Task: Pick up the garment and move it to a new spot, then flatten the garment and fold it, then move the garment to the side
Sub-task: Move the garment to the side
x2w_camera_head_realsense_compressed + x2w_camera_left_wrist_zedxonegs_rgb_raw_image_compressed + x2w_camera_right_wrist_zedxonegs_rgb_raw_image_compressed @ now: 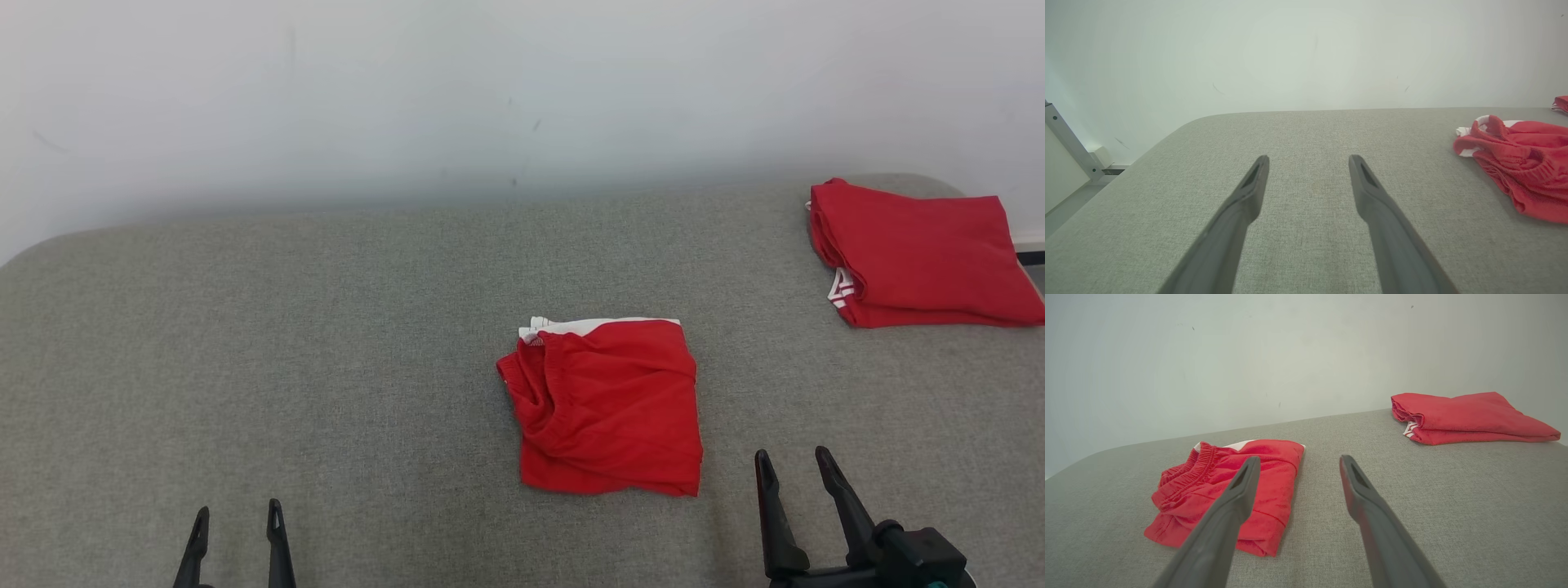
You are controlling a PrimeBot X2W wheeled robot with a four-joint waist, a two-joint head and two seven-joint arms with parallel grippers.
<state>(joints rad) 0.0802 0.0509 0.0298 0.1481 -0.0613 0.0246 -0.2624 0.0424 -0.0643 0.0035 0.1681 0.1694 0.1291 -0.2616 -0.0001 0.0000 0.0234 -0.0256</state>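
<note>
Partly off-frame: left claw (pixel 237 508).

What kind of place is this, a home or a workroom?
Probably a workroom for folding practice: a grey padded table, a bare white wall, red shorts in the middle and a folded red garment aside.

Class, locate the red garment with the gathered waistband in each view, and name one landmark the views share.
Head view: red garment just right of centre.
Left wrist view: red garment at right edge, cut off.
Right wrist view: red garment left of centre.
Shared landmark: the other folded red garment.
</note>
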